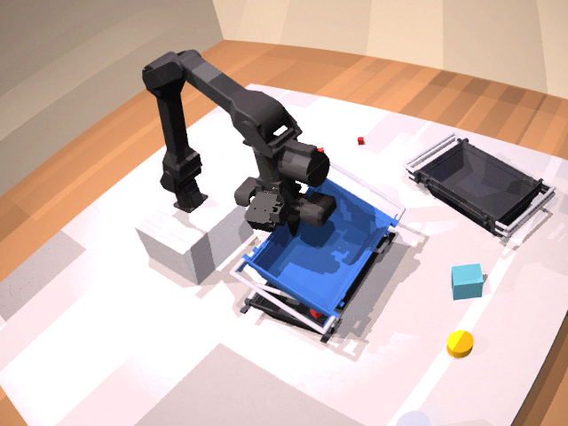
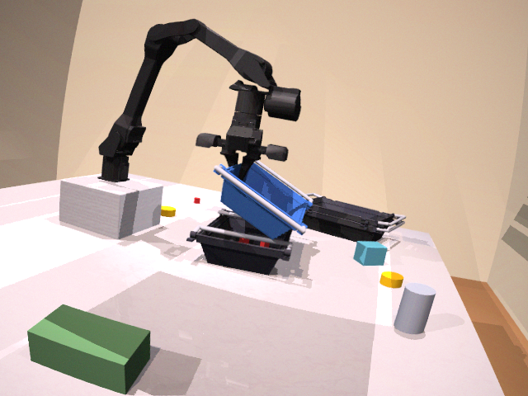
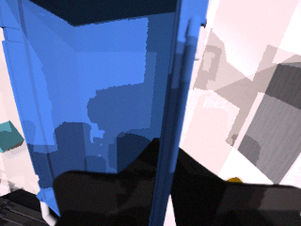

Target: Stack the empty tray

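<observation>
My gripper point(image 1: 287, 226) point(image 2: 238, 167) point(image 3: 165, 147) is shut on the side rim of the empty blue tray point(image 1: 320, 261) point(image 2: 242, 206) point(image 3: 127, 66), the side towards the arm's base. The blue tray is steeply tilted, held side high and far side low, over the loaded black tray point(image 2: 238, 256). Red blocks point(image 1: 315, 312) point(image 2: 243, 239) show inside the black tray. Its near wire bar point(image 2: 225, 233) lies in across the top; the far bar point(image 2: 225, 212) shows only in part, behind the blue tray. Whether the blue tray's low edge touches the black tray is unclear.
Another black tray point(image 1: 452, 206) point(image 2: 337, 221) stands at back right. A teal block point(image 1: 467, 281) point(image 2: 370, 253), a yellow disc point(image 1: 459, 343) point(image 2: 391, 280) and a grey cylinder point(image 2: 414, 308) stand right. A green block point(image 2: 85, 345) lies front left. A loose red cube point(image 1: 360, 140) lies behind.
</observation>
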`<state>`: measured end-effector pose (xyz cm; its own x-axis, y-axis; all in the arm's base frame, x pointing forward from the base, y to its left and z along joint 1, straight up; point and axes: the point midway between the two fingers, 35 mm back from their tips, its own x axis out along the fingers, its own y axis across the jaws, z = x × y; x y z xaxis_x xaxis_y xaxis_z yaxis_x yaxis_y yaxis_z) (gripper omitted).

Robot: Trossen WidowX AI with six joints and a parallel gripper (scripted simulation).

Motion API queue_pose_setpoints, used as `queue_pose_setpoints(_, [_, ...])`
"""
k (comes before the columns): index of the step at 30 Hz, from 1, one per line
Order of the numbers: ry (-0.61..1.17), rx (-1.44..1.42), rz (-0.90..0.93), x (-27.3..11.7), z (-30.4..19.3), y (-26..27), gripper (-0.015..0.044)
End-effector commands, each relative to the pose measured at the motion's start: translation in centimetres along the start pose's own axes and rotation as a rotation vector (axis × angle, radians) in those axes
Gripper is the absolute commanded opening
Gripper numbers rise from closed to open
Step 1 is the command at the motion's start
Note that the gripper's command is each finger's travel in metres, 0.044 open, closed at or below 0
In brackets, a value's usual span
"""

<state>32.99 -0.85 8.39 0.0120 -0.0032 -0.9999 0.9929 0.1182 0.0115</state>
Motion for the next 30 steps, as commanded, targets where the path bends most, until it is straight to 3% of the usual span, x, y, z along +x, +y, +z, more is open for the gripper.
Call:
queue_pose_setpoints(1, [-0.001, -0.006, 0.018, 0.4, 0.0, 0.1, 0.0])
queue_pose_setpoints(30, [-0.001, -0.006, 0.017, 1.8, 0.0, -1.2, 0.0])
